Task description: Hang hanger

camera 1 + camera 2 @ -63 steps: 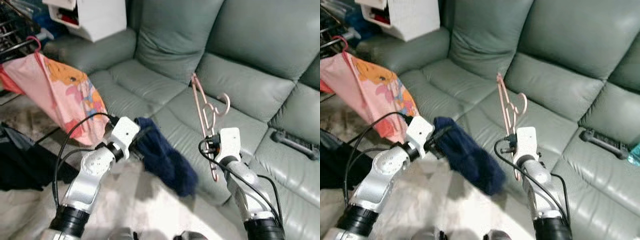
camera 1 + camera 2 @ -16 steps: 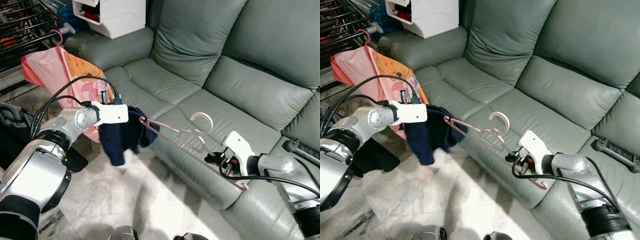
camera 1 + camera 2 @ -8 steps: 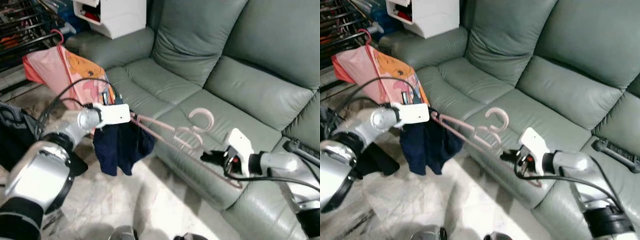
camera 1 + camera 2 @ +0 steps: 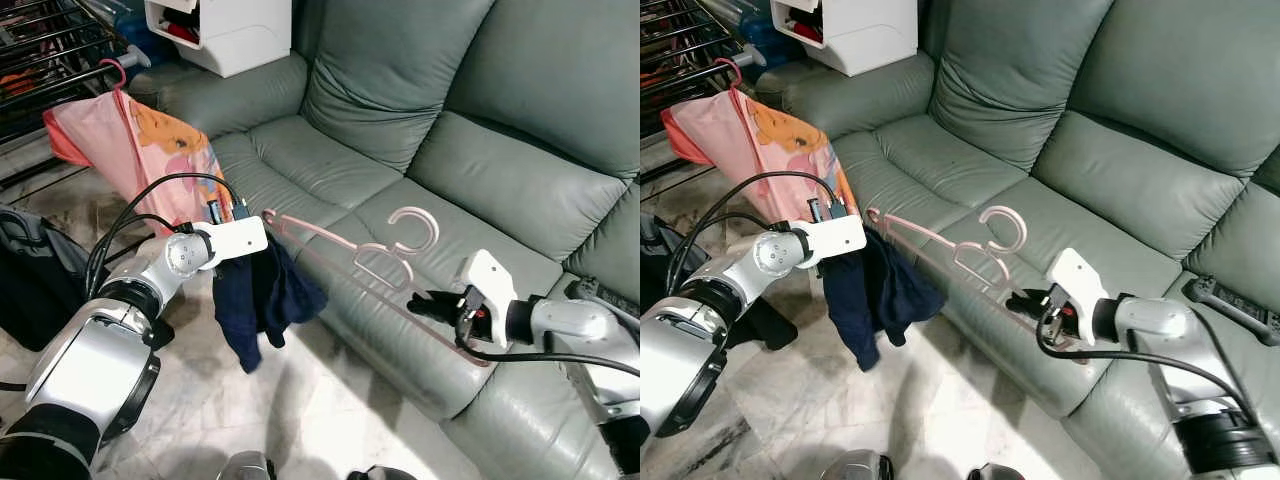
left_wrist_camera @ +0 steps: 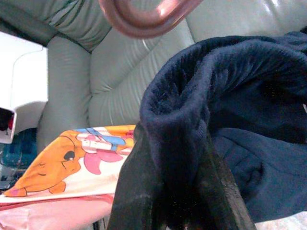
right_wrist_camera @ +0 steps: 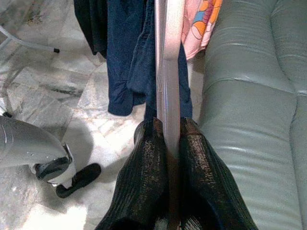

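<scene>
Head views: right gripper (image 4: pixel 420 302), jaws clamped on pink hanger (image 4: pixel 345 255), holds it above sofa (image 4: pixel 470 190) front edge, open floor (image 4: pixel 300 410) below; wrist views: left gripper (image 5: pixel 177 191), jaws clamped on navy garment (image 5: pixel 230 143).

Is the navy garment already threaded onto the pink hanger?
No. The navy garment hangs bunched from the left gripper, while the pink hanger, held in the right gripper, is bare, its tip just beside the cloth.
</scene>
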